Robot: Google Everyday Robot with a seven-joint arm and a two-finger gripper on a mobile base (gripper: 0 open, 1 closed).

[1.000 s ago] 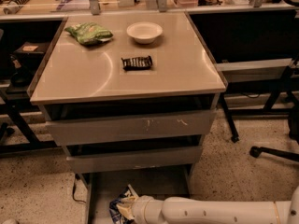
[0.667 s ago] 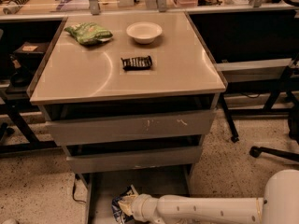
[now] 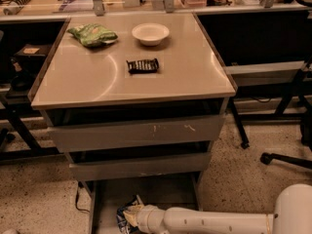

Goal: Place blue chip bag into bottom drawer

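The task is judged near its end: the blue bag [image 3: 123, 219] is inside the open bottom drawer [image 3: 161, 191], near its left rail, on or just above the floor, with the gripper [image 3: 132, 213] against it at the tip of the arm reaching in from the right. Release and withdrawal remain. Whether the gripper is clamped on the bag or parted cannot be told. The bottom drawer shows nothing else inside, the upper drawers [image 3: 136, 133] hide their contents, and the green bag [image 3: 92, 34], bowl [image 3: 150, 33] and black bar [image 3: 143, 66] lie on the surface [image 3: 195, 77].
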